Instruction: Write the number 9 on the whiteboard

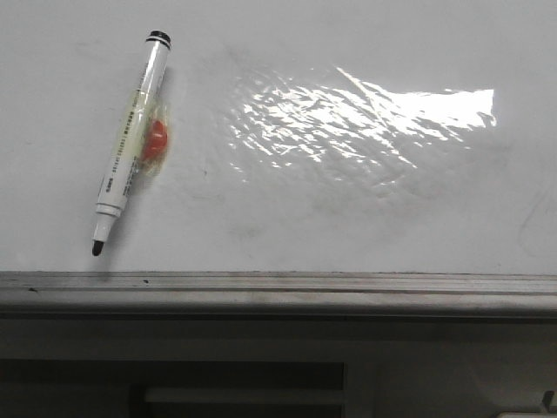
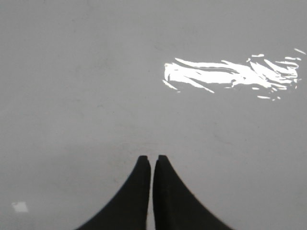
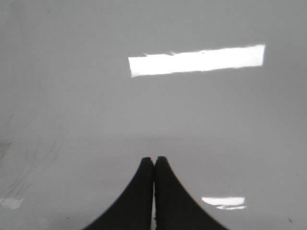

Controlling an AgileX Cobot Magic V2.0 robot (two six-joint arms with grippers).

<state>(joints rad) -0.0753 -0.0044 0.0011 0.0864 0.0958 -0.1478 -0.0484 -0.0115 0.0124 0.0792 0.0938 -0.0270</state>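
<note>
On the whiteboard (image 1: 365, 209), toward its left side, a marker (image 1: 130, 144) is lying uncapped and tilted, tip nearest the grey edge rail (image 1: 278, 287), an orange piece (image 1: 155, 139) taped to its barrel; the board is showing only faint smudges and glare; the left gripper (image 2: 152, 160) and right gripper (image 3: 154, 162) are hovering over bare board, jaws clenched, grasping nothing.

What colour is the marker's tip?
Black, on the white-barrelled marker lying on the board; front view shows it best.
</note>
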